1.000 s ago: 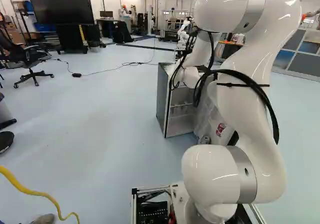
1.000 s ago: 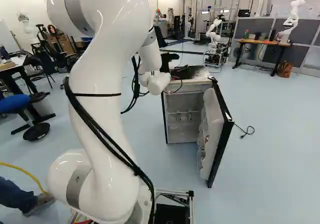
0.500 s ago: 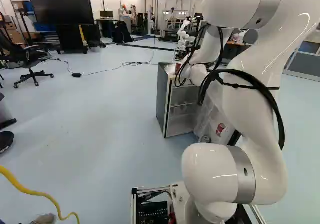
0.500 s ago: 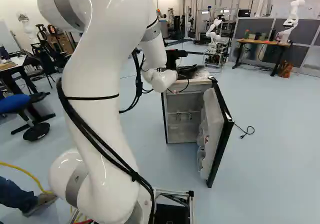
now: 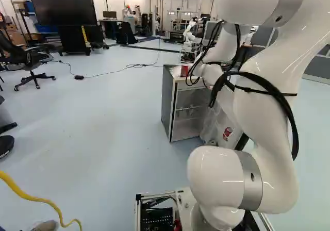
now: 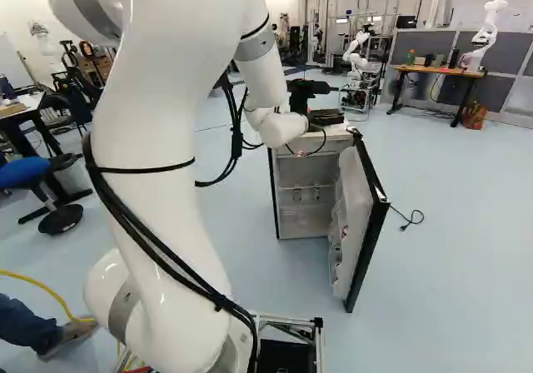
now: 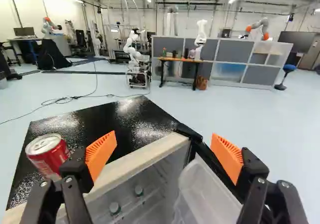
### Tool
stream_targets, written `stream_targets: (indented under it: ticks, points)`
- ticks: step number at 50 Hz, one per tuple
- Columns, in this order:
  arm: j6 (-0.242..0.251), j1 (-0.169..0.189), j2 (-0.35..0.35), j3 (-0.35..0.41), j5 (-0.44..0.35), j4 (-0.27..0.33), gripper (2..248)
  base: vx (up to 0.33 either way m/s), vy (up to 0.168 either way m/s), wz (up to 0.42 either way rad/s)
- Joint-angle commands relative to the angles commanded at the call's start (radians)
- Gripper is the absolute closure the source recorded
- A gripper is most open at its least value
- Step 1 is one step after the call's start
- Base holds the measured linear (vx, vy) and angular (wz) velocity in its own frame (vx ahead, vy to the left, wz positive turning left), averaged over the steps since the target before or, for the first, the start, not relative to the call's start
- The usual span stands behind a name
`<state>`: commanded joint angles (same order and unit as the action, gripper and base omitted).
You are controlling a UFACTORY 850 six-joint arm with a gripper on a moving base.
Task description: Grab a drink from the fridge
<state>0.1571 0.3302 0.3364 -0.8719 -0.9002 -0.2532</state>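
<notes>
A red can [image 7: 51, 155] stands lower left on the black-topped fridge [image 7: 142, 129]. Orange pads [image 7: 101, 155] stand wide apart across the lower half.

Fridge [image 7: 125, 119]: ahead of and below the jaws. Can [image 7: 56, 159]: upright on the fridge top, just beside the jaws, to their left. Two capped containers [image 7: 115, 208]: inside the fridge, below the jaws. Door [image 6: 373, 231]: open at the fridge's right side, a second can [image 5: 227, 133] in it. Worktop [image 7: 172, 59]: well ahead, before a partition [image 7: 230, 50].
</notes>
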Motion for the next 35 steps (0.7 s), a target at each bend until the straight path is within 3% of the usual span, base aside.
stream_targets:
  ticks: [35]
  points:
    - [0.000, 0.108, -0.063, -0.009, 0.214, -0.108, 3, 0.000, 0.000, 0.000]
